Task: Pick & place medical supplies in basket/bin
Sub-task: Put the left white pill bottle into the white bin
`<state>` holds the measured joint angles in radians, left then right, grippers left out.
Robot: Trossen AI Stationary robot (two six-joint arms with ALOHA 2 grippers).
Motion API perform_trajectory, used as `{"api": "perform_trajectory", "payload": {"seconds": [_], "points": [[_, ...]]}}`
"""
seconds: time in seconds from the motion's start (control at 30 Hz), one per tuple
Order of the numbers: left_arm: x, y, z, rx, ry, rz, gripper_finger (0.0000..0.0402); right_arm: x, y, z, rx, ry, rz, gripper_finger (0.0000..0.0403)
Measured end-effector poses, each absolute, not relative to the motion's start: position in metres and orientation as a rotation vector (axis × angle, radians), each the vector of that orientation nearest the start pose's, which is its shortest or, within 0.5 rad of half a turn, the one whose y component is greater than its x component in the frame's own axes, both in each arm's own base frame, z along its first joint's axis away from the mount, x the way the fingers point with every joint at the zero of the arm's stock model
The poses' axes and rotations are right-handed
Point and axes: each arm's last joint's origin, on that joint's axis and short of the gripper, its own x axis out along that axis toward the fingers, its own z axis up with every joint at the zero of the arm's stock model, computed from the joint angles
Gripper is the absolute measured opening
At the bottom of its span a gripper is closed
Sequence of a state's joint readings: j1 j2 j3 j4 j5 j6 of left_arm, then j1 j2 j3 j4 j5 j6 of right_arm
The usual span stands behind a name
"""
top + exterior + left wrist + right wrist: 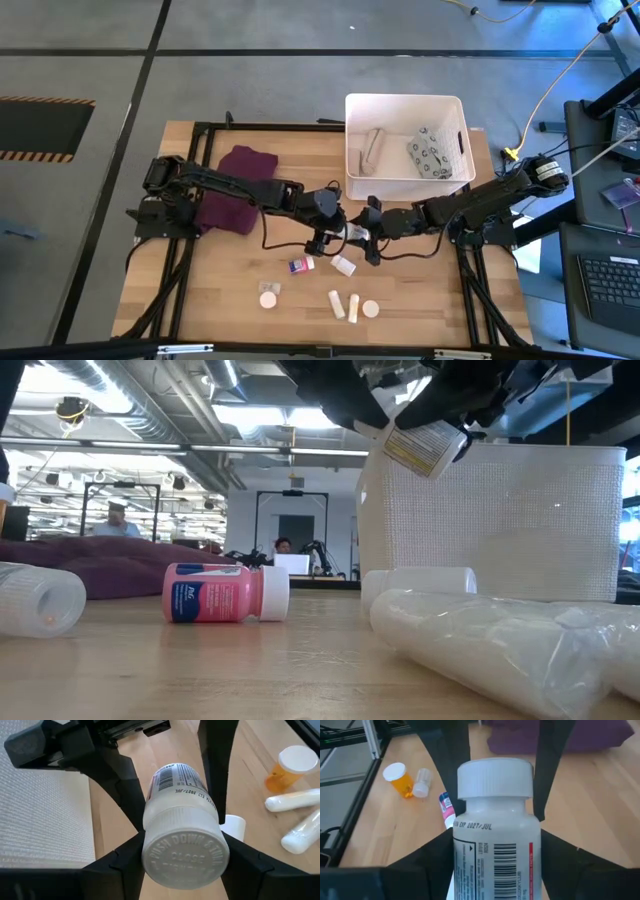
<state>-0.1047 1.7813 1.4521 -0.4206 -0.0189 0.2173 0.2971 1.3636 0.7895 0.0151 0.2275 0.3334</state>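
A white pill bottle (pixel 355 233) hangs above the middle of the table, a gripper at each end: the left gripper (pixel 333 236) is clamped on its cap end and the right gripper (pixel 372 236) is still closing around its base end, the two meeting tip to tip just in front of the near wall of the basket (pixel 405 185). In the left wrist view the ribbed cap sits squeezed between dark fingers (pixel 120 862), with the barcode label running away behind it; in the right wrist view the same bottle (pixel 495 830) fills the middle, cap pointing away, the fingers (pixel 427 857) closing in on its sides. From the low view the bottle (pixel 425 448) is tilted and clear of the wood, beside the basket's textured wall. The basket stands at the far edge of the table and holds a beige roll (pixel 373 150) on its left and a grey patterned pouch (pixel 430 152) on its right. On the near part of the table lie more supplies: a pink-labelled bottle (pixel 300 265) on its side, a white container (pixel 344 265) just right of it, an orange vial with a white cap (pixel 268 293) nearer and to the left, two white tubes (pixel 345 304) side by side, and another orange vial with a white cap (pixel 371 309) just right of them. A purple cloth (pixel 238 188) lies at the far left under the left arm.
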Motion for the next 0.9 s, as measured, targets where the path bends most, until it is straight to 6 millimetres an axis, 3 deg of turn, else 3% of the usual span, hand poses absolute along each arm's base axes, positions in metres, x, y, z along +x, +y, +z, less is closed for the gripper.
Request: {"api": "perform_trajectory", "payload": {"seconds": [0.4, 0.9], "points": [[0.3953, -0.0415, 0.2735, 0.259, 0.732, -0.167, 0.0209, 0.2747, 0.0784, 0.2284, 0.219, 0.550, -0.001, 0.0232], [0.3940, -0.0416, 0.2755, 0.232, 0.729, -0.187, 0.0246, 0.2736, 0.0788, 0.2267, 0.218, 0.572, 0.010, 0.0212]]}}
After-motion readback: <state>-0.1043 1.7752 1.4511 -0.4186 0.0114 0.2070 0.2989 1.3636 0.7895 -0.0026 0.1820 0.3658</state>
